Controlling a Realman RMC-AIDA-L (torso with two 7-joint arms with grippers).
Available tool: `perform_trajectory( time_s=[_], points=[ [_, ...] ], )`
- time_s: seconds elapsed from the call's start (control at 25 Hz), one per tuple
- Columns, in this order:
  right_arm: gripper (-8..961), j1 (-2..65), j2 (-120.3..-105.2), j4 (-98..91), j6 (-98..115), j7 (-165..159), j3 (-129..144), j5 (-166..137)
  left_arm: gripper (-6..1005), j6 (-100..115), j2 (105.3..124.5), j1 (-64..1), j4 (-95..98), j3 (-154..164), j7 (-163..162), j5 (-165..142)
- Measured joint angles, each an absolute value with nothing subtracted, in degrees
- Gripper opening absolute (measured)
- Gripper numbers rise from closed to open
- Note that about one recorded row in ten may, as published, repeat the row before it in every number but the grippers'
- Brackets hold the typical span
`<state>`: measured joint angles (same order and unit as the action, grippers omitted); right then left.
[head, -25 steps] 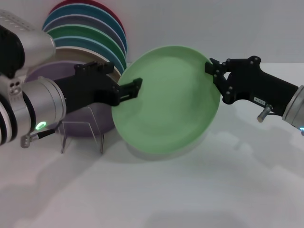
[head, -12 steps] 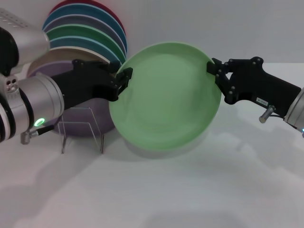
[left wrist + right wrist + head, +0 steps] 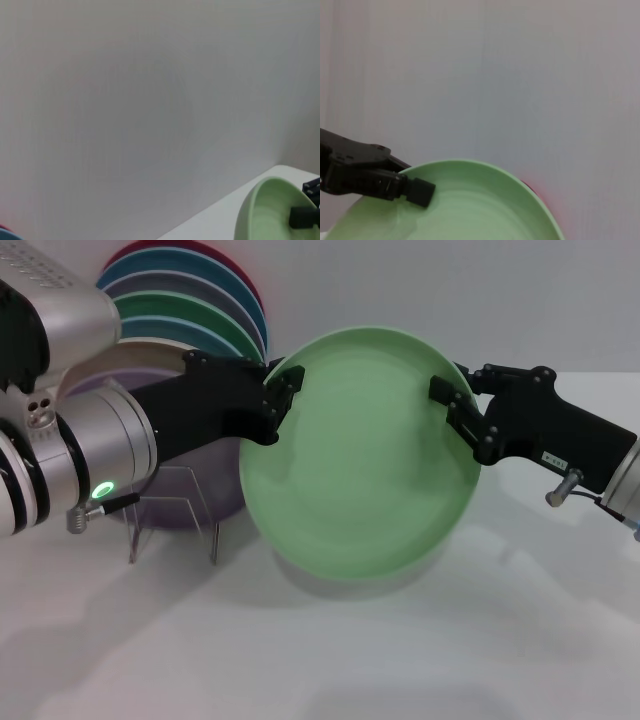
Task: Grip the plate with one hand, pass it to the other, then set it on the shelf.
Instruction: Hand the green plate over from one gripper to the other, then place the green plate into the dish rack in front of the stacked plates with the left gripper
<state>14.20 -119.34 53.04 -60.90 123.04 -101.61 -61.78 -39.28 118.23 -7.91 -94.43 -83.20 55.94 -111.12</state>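
Observation:
The light mint-green plate (image 3: 360, 470) hangs tilted in the air over the table's middle. My right gripper (image 3: 452, 405) is shut on its upper right rim. My left gripper (image 3: 278, 405) is at the upper left rim, nearly shut, with one finger on each side of the edge. In the right wrist view the plate (image 3: 470, 205) fills the lower part, with one of the left fingers (image 3: 420, 192) lying over its inner face. The left wrist view catches the plate (image 3: 265, 210) edge-on. The metal wire shelf (image 3: 170, 515) stands on the table below my left arm.
A fanned stack of coloured plates (image 3: 190, 310) leans against the back wall at the left. A lavender-purple plate (image 3: 195, 495) stands behind the shelf. The white table (image 3: 400, 660) stretches in front.
My left gripper has moved right and up to the plate's left rim, now straddling it. The plate, held by the right gripper, has shifted slightly.

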Motion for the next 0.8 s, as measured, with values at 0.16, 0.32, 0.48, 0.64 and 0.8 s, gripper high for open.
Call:
perform_trajectory(
  time_s=[0.16, 0.32, 0.48, 0.64, 0.8],
  points=[
    [86, 14.05, -119.36, 52.44, -60.81, 122.76, -101.77, -60.83, 85, -39.24, 118.25, -7.96, -94.33, -83.30, 55.94, -110.68],
    [215, 10.72, -119.30, 53.93, -63.70, 119.44, -103.99, -55.28, 83, -38.38, 118.37, -7.51, -94.50, -84.38, 60.80, -105.97],
    [362, 8.18, -119.43, 52.82, -70.29, 119.30, -108.12, -49.09, 82, -36.27, 118.41, -6.96, -94.21, -85.01, 65.21, -102.53],
    [562, 7.56, -119.58, 45.92, -82.78, 119.27, -116.43, -42.63, 80, -31.31, 118.48, -5.79, -94.03, -84.33, 71.41, -100.26],
    [731, 7.64, -119.74, 41.61, -85.20, 119.57, -120.68, -42.04, 79, -23.64, 118.51, -4.83, -94.00, -81.77, 82.98, -96.67]
  ],
)
